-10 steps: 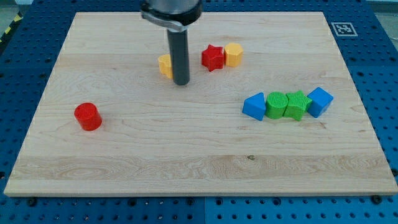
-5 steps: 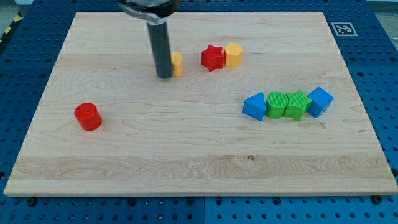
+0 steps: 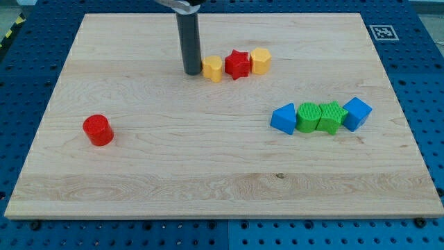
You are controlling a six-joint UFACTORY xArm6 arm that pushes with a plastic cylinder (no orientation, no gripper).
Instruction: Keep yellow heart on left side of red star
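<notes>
The yellow heart [image 3: 213,69] lies near the view's top centre, just left of the red star [image 3: 237,64]. A second yellow block, hexagonal [image 3: 261,61], touches the star's right side, so the three form a row. My tip [image 3: 191,72] stands on the board right at the heart's left edge, touching it or nearly so.
A red cylinder [image 3: 98,130] sits at the view's left. At the right a row runs blue triangle [image 3: 283,119], two green blocks [image 3: 309,117] [image 3: 331,116], blue block [image 3: 356,113]. The wooden board [image 3: 222,201] ends at blue pegboard on all sides.
My tip went round the yellow heart from its right to its left, then pushed it rightwards until it was close to the red star. The other blocks have not moved.
</notes>
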